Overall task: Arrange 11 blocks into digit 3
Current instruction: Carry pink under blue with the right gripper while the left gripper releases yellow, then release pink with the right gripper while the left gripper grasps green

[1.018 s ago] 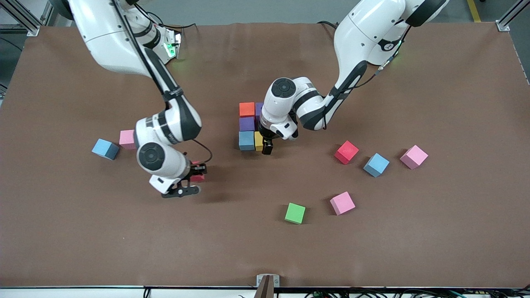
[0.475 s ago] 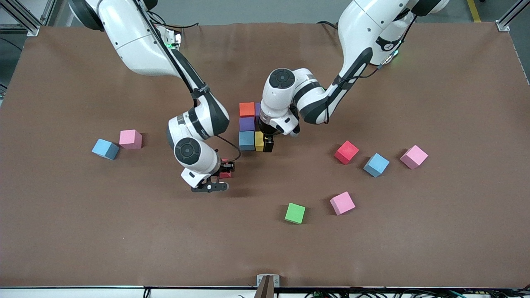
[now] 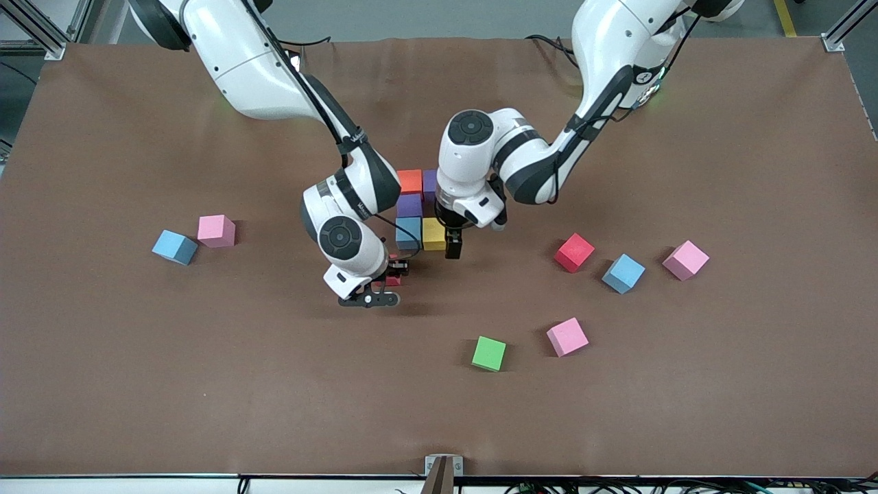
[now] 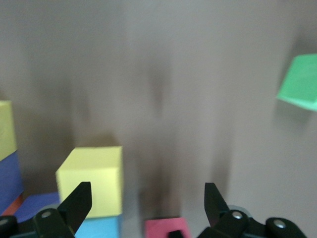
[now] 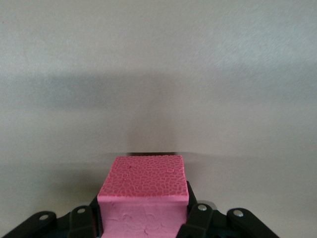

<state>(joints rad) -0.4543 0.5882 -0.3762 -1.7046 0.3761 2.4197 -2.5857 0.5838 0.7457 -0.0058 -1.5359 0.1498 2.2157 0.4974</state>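
Nearest you: bare brown table, then a green block and pink block, apart. Right gripper pinches a red block over the table beside the cluster. Left gripper spread, empty, just beside the yellow block. The cluster, mid-table: touching orange, purple, blue, yellow matte cubes.

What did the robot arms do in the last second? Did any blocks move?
The right gripper, shut on a red block, carried it toward the stacked-up cluster of blocks. The left gripper, open, drew slightly away from the yellow block toward the left arm's end. The loose blocks stayed put.
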